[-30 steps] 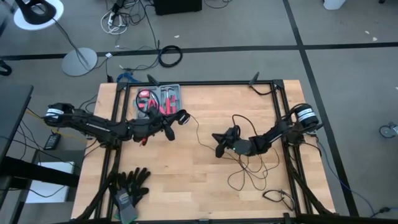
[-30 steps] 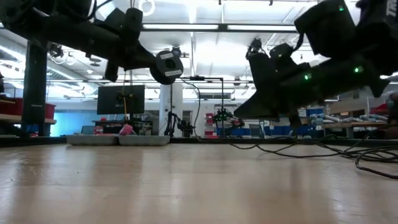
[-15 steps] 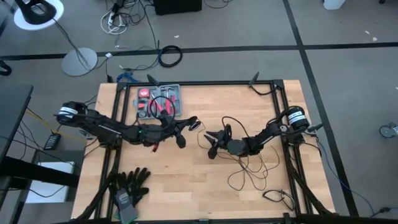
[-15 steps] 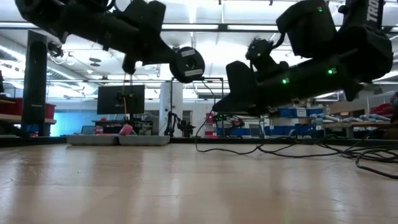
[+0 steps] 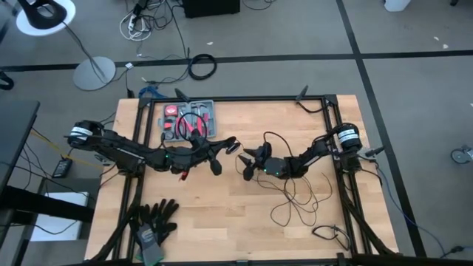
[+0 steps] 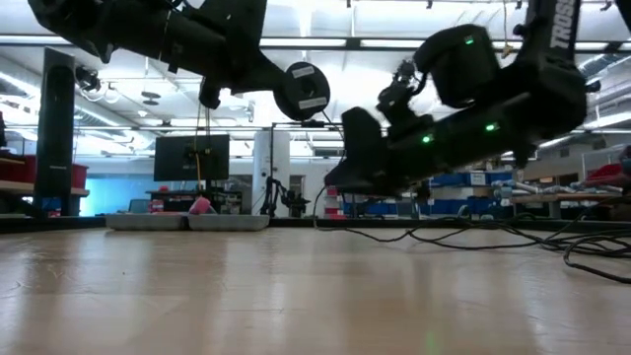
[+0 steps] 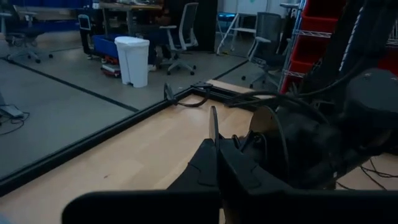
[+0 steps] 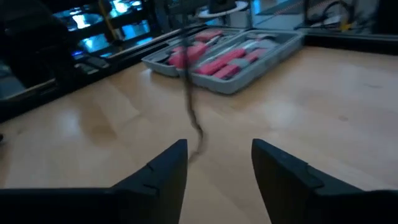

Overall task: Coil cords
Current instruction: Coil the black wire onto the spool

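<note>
Your right gripper (image 5: 247,164) hangs above the middle of the table (image 5: 244,229) with its fingers (image 8: 163,171) spread wide and nothing between them, the cord (image 8: 194,127) dangling just ahead of the gap. Your left gripper (image 5: 230,145) sits just to its left, also off the wood, pinched shut on the small round black puck (image 6: 301,91) at the cord's end. From there you can follow the thin black wire down to the loose loops (image 5: 295,201) lying on the right half of the table, with the grey tool tray (image 5: 189,119) at the far edge and the black gloves (image 5: 151,222) at the near left corner.
</note>
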